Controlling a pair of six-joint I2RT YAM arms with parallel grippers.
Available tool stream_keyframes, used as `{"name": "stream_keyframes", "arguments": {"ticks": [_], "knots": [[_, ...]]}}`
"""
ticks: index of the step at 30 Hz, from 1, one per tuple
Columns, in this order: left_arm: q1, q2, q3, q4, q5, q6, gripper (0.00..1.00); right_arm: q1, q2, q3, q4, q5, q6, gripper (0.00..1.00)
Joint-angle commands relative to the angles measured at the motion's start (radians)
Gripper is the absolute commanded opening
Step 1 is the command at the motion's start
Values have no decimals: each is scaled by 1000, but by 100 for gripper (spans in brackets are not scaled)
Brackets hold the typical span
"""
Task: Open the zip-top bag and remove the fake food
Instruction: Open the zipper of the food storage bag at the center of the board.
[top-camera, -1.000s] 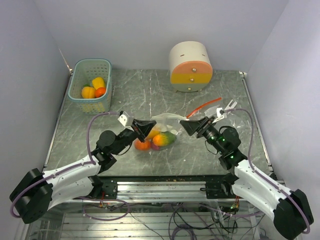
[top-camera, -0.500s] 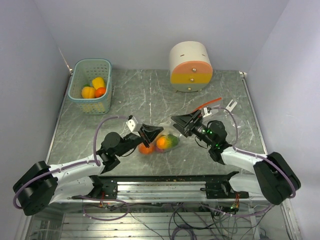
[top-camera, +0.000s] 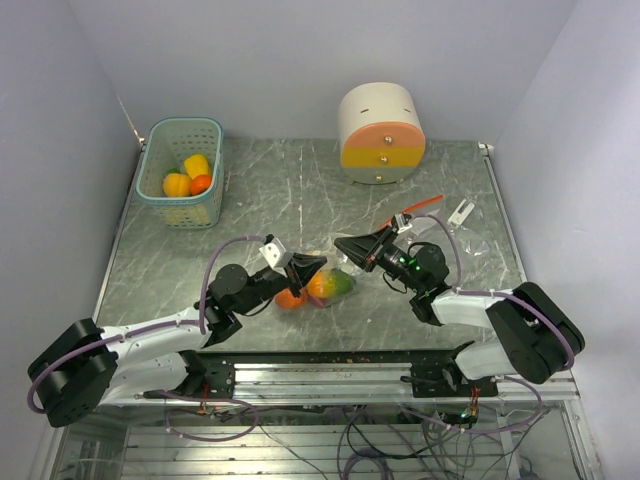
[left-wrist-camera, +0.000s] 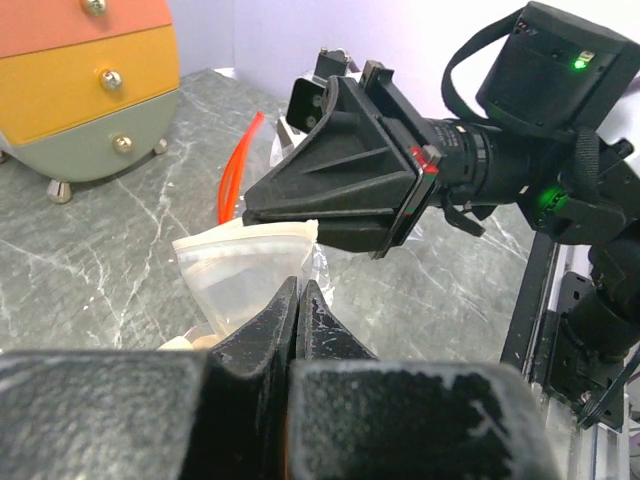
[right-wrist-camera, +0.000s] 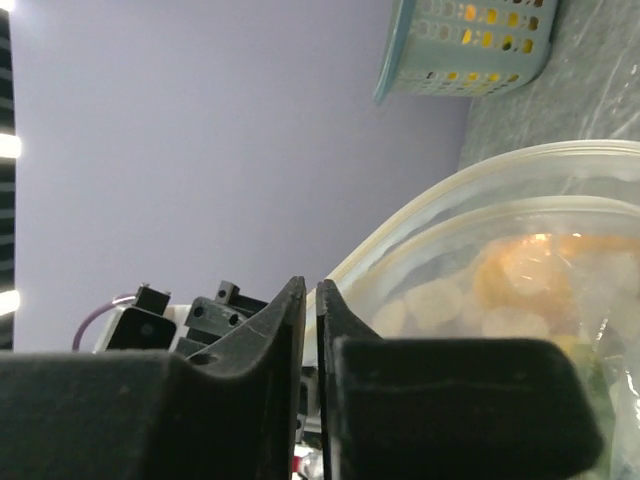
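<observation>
Clear zip-top bag (left-wrist-camera: 245, 272), mid-table, orange and green fake food (top-camera: 330, 286) inside

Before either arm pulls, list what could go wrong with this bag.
1. The left tool and right tool look shut on only the thin edge of the zip-top bag; the film may slip free, or the seal may not part.
2. The two tools sit nearly tip to tip, so a small misstep could knock them together.
3. The fake food lies toward the front edge of the table; if the bag bursts open, pieces may roll off.
</observation>
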Motion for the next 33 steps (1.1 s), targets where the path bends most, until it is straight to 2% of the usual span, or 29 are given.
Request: {"name": "stream_keyframes", "arguments": {"ticks": [1,2,12,13,16,18,22,24,26,27,33], "knots": [[-6,-14,31,-24,-49,27,7,4,-14,1,43,-4,1,2],[-6,-16,31,-26,-57,26,7,4,-21,3,29,-1,-9,0],[-6,-44,25,-43,-71,35,7,4,-88,31,-103,-5,-70,0],[-5,-46,25,-47,-71,43,7,4,-93,26,-104,-5,-60,7],[-6,-48,21,-49,-74,53,7,4,-86,0,-46,-17,12,41],[-6,-47,15,-34,-78,56,7,4,-71,-17,17,-33,66,57],[-6,-44,17,-24,-56,66,7,11,-25,-5,39,-73,98,76],[-5,-38,23,-27,-37,69,7,25,15,9,58,-83,114,81],[-5,-34,20,-16,-27,70,7,41,68,29,112,-98,134,82],[-5,-36,17,-8,-27,68,7,46,93,37,137,-102,145,78],[-5,-75,13,-46,-41,79,7,65,172,31,221,-84,176,40]]}}
